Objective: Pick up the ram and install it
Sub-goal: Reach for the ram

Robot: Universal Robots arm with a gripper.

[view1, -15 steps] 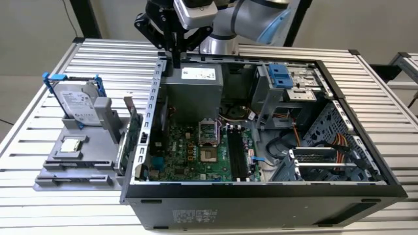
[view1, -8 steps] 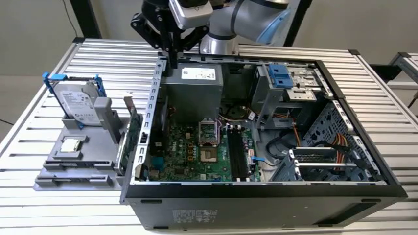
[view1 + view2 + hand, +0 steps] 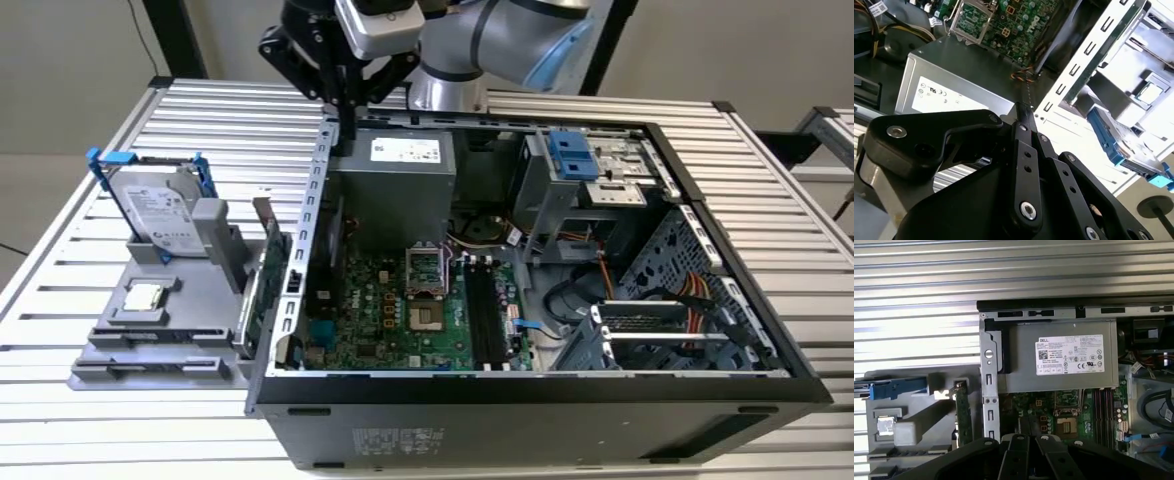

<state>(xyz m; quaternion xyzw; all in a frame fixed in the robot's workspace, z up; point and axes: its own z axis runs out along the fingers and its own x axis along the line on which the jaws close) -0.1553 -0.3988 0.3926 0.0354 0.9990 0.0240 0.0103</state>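
While the gripper hangs pinched together over the case's back corner, the ram waits out in the fixture.

Exterior view: the gripper is closed on nothing, above the case rim by the power supply. The ram looks to be the thin stick on edge in the grey fixture, just beside the green card, though I can't be sure. Second wrist view: the gripper is together, empty, over the power supply, with the hard drive beyond. First wrist view: the gripper is over the case rim, by the power supply.
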